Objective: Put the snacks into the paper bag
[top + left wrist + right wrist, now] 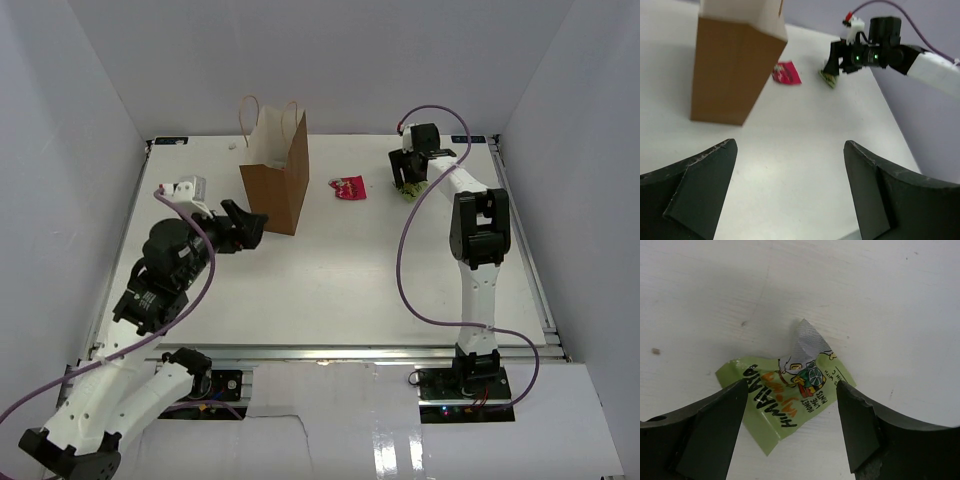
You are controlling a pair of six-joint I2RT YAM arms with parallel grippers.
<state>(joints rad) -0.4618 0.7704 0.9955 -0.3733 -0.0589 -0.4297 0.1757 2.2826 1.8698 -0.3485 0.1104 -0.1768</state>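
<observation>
The brown paper bag (277, 170) stands upright at the back middle, also in the left wrist view (732, 65). A red-pink packet (349, 187) lies right of it on the table, seen too in the left wrist view (786, 73). A yellow-green packet (785, 395) lies flat on the table between my right gripper's open fingers; it shows under that gripper in the top view (408, 190). My right gripper (792, 407) is open, straddling the packet, jaws not touching it. My left gripper (790, 165) is open and empty, held high in front of the bag's left side. Other snacks are out of view.
White walls enclose the table on three sides. The right arm (478, 240) reaches up the right side with its purple cable (410, 250) looping beside it. The bag's cord handles (250, 110) stick up above its mouth.
</observation>
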